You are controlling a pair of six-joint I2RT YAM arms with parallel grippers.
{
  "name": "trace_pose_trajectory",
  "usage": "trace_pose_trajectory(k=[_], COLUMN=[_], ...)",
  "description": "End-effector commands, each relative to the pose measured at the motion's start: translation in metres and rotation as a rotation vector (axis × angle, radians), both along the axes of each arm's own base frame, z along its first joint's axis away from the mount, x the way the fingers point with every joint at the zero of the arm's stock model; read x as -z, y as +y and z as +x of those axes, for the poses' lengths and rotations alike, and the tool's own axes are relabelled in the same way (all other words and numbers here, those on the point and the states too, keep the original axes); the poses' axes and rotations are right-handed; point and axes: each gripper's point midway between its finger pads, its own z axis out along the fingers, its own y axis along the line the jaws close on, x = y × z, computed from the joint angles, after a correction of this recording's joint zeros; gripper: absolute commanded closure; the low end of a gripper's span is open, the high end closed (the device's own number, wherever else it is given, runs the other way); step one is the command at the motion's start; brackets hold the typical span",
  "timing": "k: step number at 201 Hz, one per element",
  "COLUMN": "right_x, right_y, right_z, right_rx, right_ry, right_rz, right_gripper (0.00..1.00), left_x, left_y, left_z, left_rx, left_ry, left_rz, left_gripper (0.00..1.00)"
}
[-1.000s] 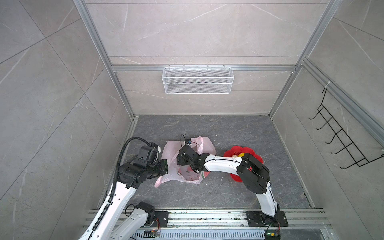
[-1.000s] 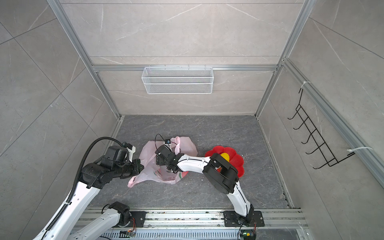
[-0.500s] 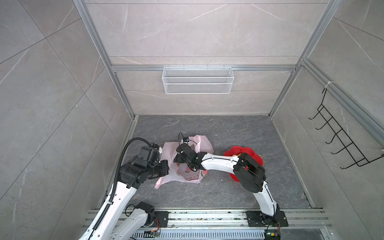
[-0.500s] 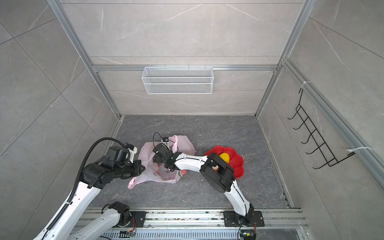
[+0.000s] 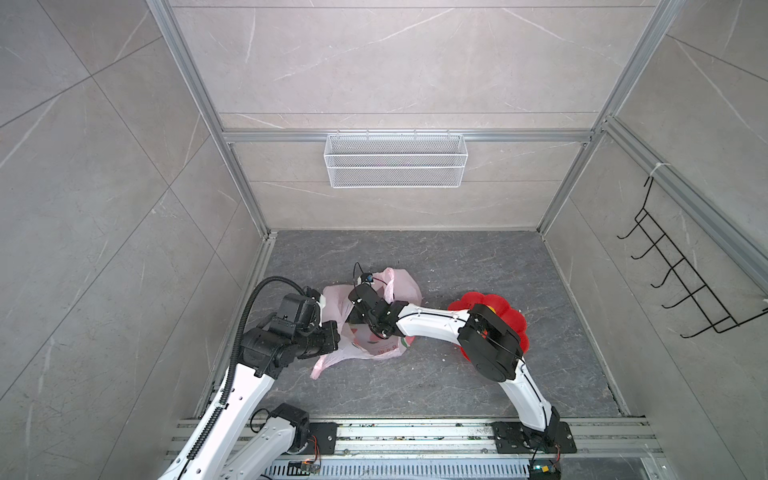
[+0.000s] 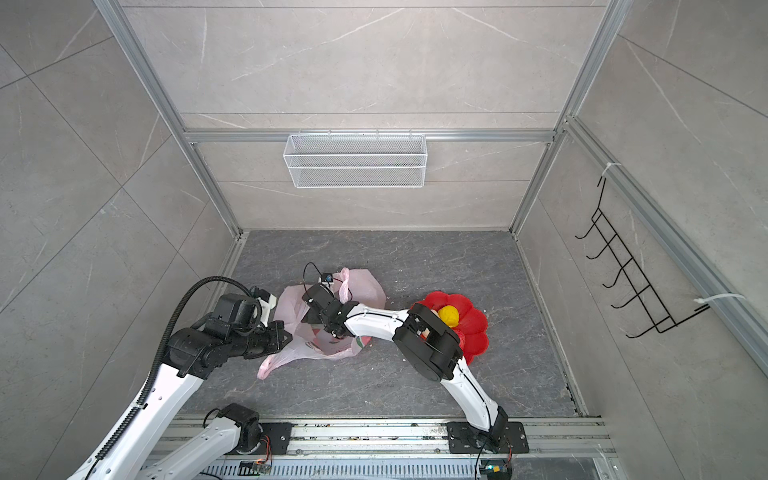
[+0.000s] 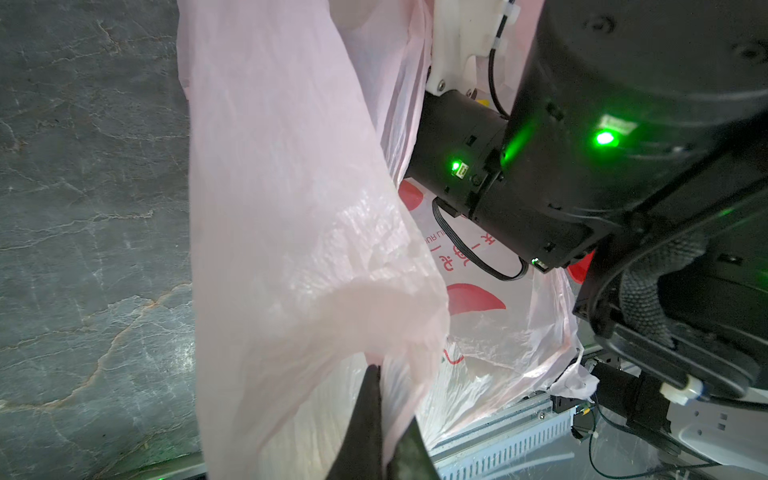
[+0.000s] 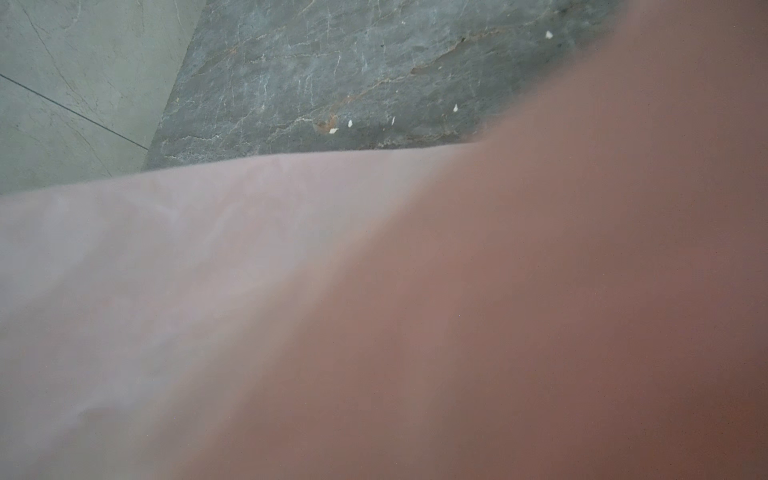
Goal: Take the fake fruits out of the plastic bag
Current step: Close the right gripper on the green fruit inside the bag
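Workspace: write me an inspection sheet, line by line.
Surface: dark grey marbled floor.
Job's things: pink plastic bag lies crumpled on the floor; yellow fruit sits in red flower dish; others not made out.
Clutter: small pale flecks.
Grippers: left pincer shut on bag film; right pincer reaches into the bag, tips hidden.
Cables: black hose on left arm; thin black cable loops at right wrist.
Surroundings: white wire basket on rear wall; black hook rack on right wall.
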Motion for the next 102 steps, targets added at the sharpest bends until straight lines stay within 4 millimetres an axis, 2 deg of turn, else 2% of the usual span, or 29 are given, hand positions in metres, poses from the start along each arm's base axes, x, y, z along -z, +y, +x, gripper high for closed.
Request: trace_pose_trajectory(k=[1,67,102], right_x=[0.011,0.022,0.017], right_y=[0.001,0.000,-0.001], right_z=[0.003,0.007,0.008], right_rx=[0.015,0.025,0.025], right_ry=[0.034,0.050,0.044], right_rz=[-0.014,-0.034,-0.027], right_gripper=[0.14,0.24,0.31], left_x=[-0.004,-0.002,-0.002], left_y=[-0.004,-0.002,0.002], left_z=[-0.002,-0.002,0.000], left_rx=[0.036,0.028,0.009], left_ry=[-0.025,-0.026,-0.041], left_rz=[-0.017,-0.008,0.006], left_gripper=[1.00,1.00,1.00])
